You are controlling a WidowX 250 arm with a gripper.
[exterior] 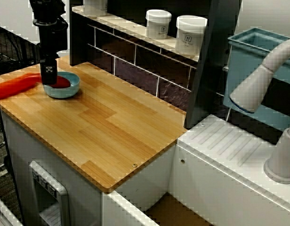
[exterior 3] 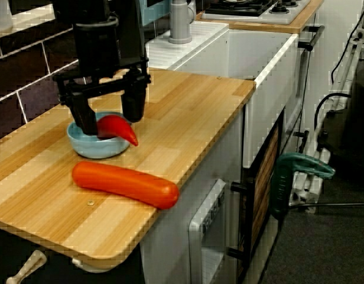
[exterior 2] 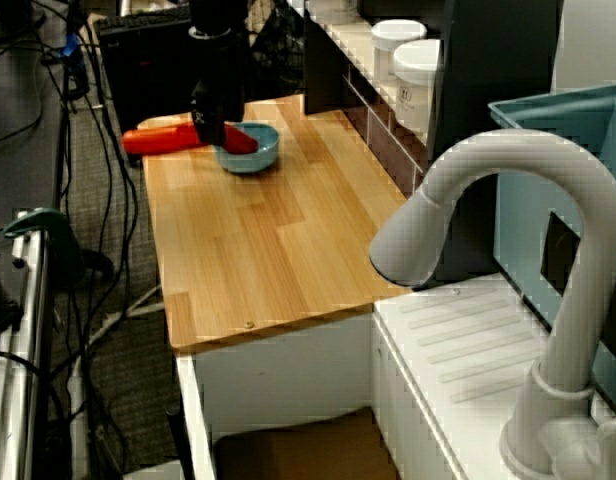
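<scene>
My black gripper (exterior 3: 109, 121) hangs low over a light blue bowl (exterior 3: 99, 148) near the end of the wooden counter (exterior 3: 188, 112). In the view from the counter's end, its two fingers (exterior 3: 135, 109) stand wide apart on either side of a red chili pepper (exterior 3: 118, 128). The pepper lies in the bowl with its tip over the rim. The jaws look open around it, not pressing on it. In the front view the gripper (exterior: 49, 77) hides part of the pepper (exterior: 62, 82). A long orange-red vegetable (exterior 3: 126, 183) lies on the wood just beside the bowl.
Two white jars (exterior: 158, 23) (exterior: 190, 34) stand on a tiled ledge behind the counter. A grey tap (exterior 2: 458, 200) arches over the white drainer (exterior 2: 468, 330), with a teal bin (exterior: 258, 47) behind it. A green clamp (exterior 3: 300, 168) and cables lie beyond the counter's edge.
</scene>
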